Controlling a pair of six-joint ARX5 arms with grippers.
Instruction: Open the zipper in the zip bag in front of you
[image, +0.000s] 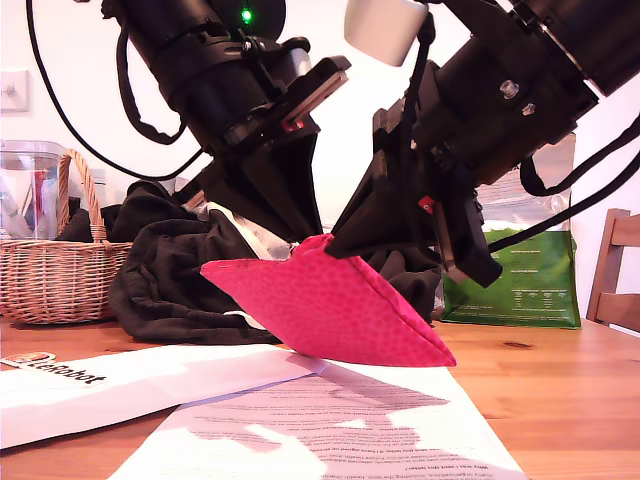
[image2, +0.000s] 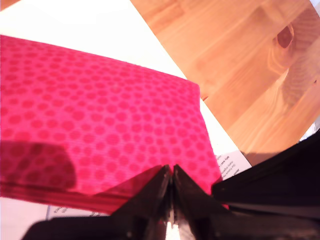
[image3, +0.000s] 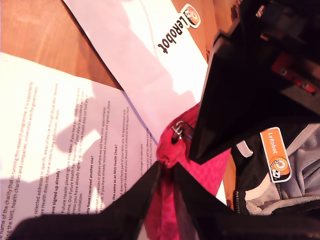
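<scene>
"LeRobot" reads in black letters on the white sheet (image3: 150, 65), beside a small orange round logo sticker (image3: 190, 15) at the sheet's end. The same word shows partly, the right way up, on that sheet (image: 60, 375) in the exterior view. An orange label (image3: 275, 154) on the dark and grey cloth also says "LeRobot". The printed page (image3: 55, 150) next to the white sheet carries small type; I can read "NHS", "Our Future Health" and "signed up already?". The green bag's (image: 515, 280) print is too small to read.
</scene>
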